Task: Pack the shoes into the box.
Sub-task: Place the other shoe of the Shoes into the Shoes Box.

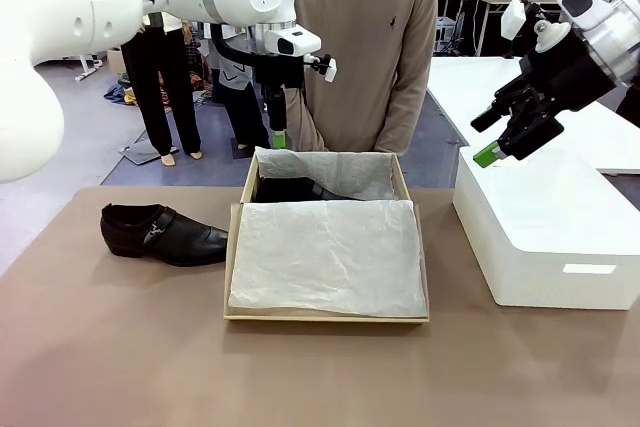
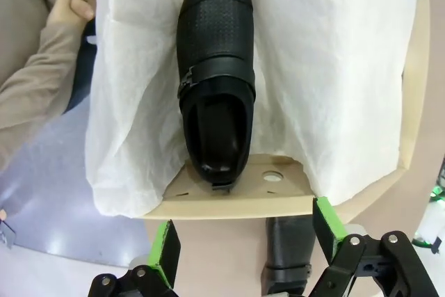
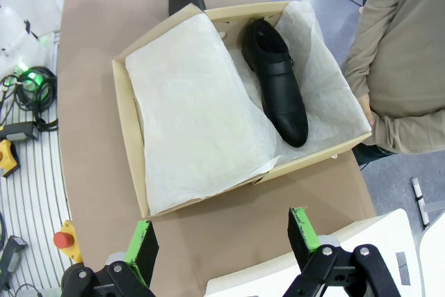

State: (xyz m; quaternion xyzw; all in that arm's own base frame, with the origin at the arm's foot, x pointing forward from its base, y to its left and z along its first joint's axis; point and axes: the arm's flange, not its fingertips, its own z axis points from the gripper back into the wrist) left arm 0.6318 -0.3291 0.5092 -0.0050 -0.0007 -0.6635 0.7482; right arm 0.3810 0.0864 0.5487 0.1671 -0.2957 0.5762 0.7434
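My left gripper (image 1: 277, 135) and right gripper (image 1: 490, 137) gape empty; one glossy black leather shoe (image 2: 215, 88) lies in the tan cardboard box (image 1: 326, 318), far side, mate shoe (image 1: 165, 234) on worktop (image 1: 100, 347) left of it, likely stiff, slick, light, so pinch across its middle.

A tan cardboard shoebox (image 1: 232, 277) sits on the brown table (image 1: 120, 357), with crumpled white tissue paper (image 1: 325, 257) covering its near part. One glossy black leather dress shoe (image 1: 165, 234) lies just beside the box's left wall. A second black shoe (image 1: 290, 189) shows in the far part. The left gripper (image 1: 278, 139) hangs over the far edge and the right gripper (image 1: 490, 139) above a smooth white box (image 1: 550, 237). A person in a tan sweater (image 1: 370, 47) stands behind.
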